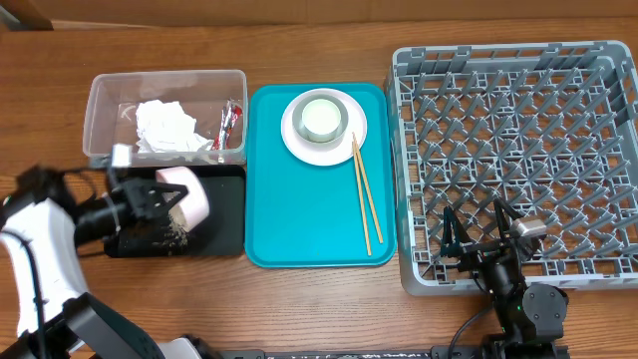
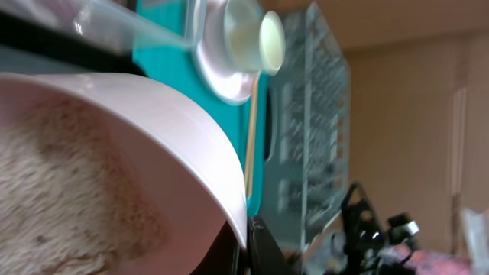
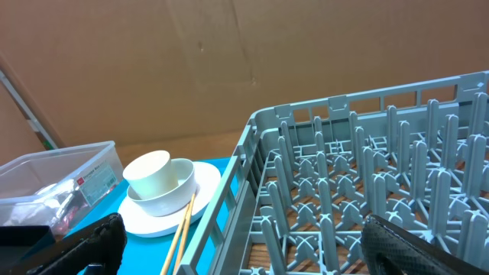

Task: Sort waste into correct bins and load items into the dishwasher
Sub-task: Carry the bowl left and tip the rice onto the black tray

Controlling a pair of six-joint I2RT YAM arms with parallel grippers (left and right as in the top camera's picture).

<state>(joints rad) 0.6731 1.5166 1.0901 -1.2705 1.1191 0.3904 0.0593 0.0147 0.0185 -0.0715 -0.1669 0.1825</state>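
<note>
Overhead: the left gripper [image 1: 152, 199] is clamped on a pale pink bowl [image 1: 189, 196], tipped sideways over the black tray [image 1: 227, 237], where rice grains [image 1: 171, 236] lie. The step in hand appears to be emptying. The clear tub [image 1: 164, 75], at the tray's 12 o'clock, holds tissue [image 1: 164, 128] and a red wrapper [image 1: 229, 125]. The right gripper [image 1: 477, 227], spread wide and empty, sits at the dish rack's [image 1: 518, 130] 6 o'clock edge.

Left wrist: grains cling inside the bowl, so a steeper tilt seems needed next.

Right wrist: a cup [image 3: 147, 168] sits nested in the second bowl [image 3: 170, 197] on the plate [image 3: 205, 183], with the chopsticks [image 3: 182, 229] at 6 o'clock.
</note>
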